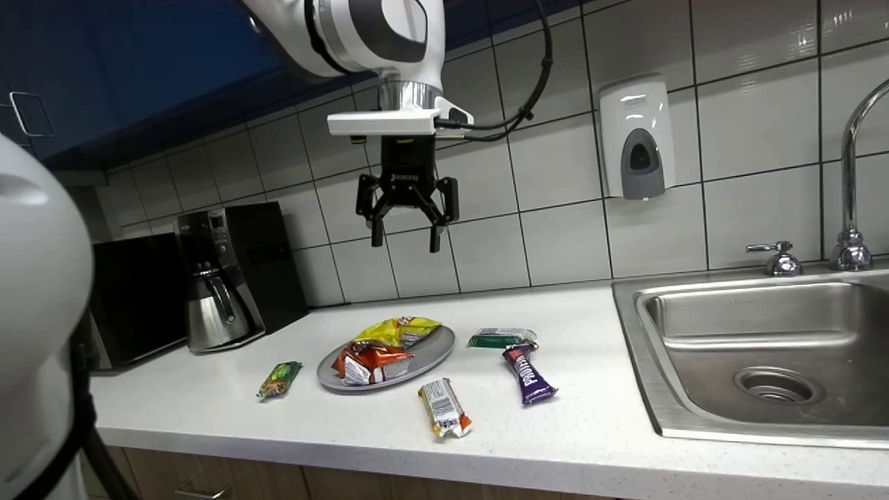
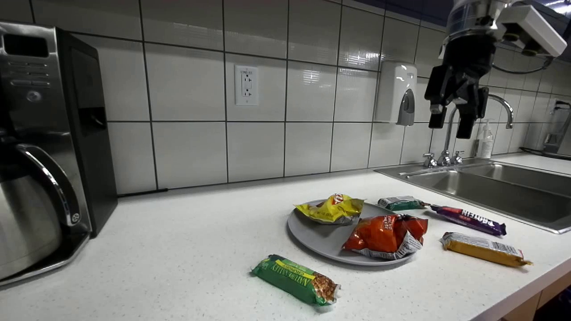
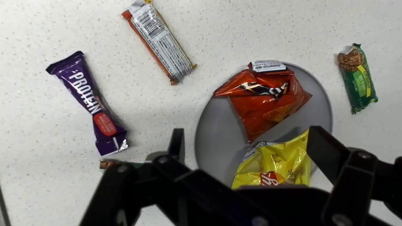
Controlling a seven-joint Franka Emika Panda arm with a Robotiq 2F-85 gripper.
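Note:
High above the counter, my gripper [image 1: 406,245] hangs fingers-down with its jaws wide apart and nothing between them. In the wrist view a grey plate [image 3: 213,135] lies below, bearing a yellow chip bag [image 3: 276,163], partly hidden by the gripper's body, and a red chip bag [image 3: 260,97]. A green granola bar [image 2: 294,278] lies beside the plate on the coffee-maker side. On the sink side are a purple protein bar [image 1: 528,378], a green-and-white bar [image 1: 501,338] touching its end, and an orange-yellow bar [image 1: 444,408] showing its barcode side.
A steel sink [image 1: 642,354] with a tall faucet [image 1: 849,180] borders the counter. A coffee maker [image 1: 243,257] with a metal carafe [image 1: 217,312] stands at the opposite end. On the tiled back wall hang a soap dispenser [image 1: 635,139] and an outlet [image 2: 246,85].

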